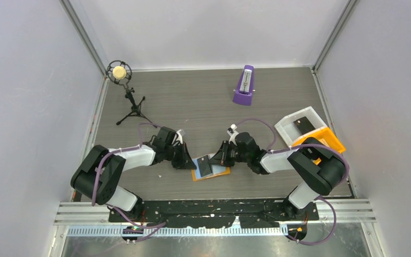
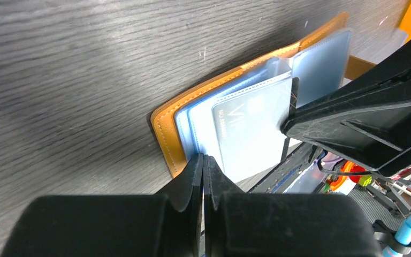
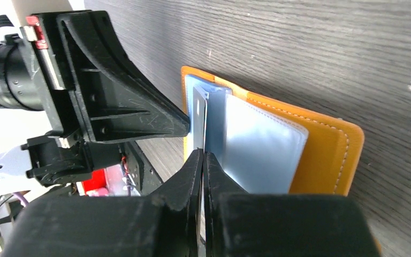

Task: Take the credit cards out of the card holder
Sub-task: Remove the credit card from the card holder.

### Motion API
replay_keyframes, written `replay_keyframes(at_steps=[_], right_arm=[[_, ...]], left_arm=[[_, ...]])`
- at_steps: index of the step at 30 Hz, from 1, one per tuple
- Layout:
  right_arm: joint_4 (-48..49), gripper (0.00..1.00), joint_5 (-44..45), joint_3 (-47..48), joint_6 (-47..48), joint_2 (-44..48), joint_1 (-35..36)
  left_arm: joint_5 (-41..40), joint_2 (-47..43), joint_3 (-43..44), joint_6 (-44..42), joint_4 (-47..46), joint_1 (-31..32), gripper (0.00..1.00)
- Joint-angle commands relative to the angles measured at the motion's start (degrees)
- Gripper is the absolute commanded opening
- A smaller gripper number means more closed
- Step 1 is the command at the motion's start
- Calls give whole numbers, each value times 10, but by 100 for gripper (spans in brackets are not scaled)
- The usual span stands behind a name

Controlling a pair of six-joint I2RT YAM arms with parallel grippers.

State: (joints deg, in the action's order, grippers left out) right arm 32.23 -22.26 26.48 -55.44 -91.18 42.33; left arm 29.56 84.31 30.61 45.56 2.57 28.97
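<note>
The orange card holder (image 1: 214, 173) lies open on the table between my two arms. Its clear pocket leaves fan up from the orange cover (image 2: 163, 128). My left gripper (image 2: 203, 158) is shut on the near edge of one leaf, and a black credit card (image 2: 251, 128) shows inside that leaf. From the other side my right gripper (image 3: 202, 155) is shut on the thin edge of a black credit card (image 3: 199, 115) standing upright in its leaf. Beside it a light blue pocket (image 3: 257, 144) lies flat on the cover (image 3: 326, 150). From above, the left gripper (image 1: 188, 160) and the right gripper (image 1: 218, 159) face each other.
A white bin (image 1: 288, 124) holding a black card (image 1: 302, 125) stands at the right, with an orange bin (image 1: 332, 140) just in front of it, partly behind my right arm. A purple metronome (image 1: 244, 85) stands at the back, a microphone on a tripod (image 1: 120, 72) at the back left.
</note>
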Motion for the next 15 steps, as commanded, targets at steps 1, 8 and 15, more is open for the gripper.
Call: replay_keyframes(at_steps=[1,8,15], right_arm=[[76,5,-45,-11,-17,14,-5],[95,6,-52,-20,-29,8,-9],[74,5,-46,-37,-24,36,-31]], left_arm=[[-51,35,-11,-31,31,0,2],[-52,33,-11,-29,30,0,2],[-55,39,-9,-32,31,0,2]])
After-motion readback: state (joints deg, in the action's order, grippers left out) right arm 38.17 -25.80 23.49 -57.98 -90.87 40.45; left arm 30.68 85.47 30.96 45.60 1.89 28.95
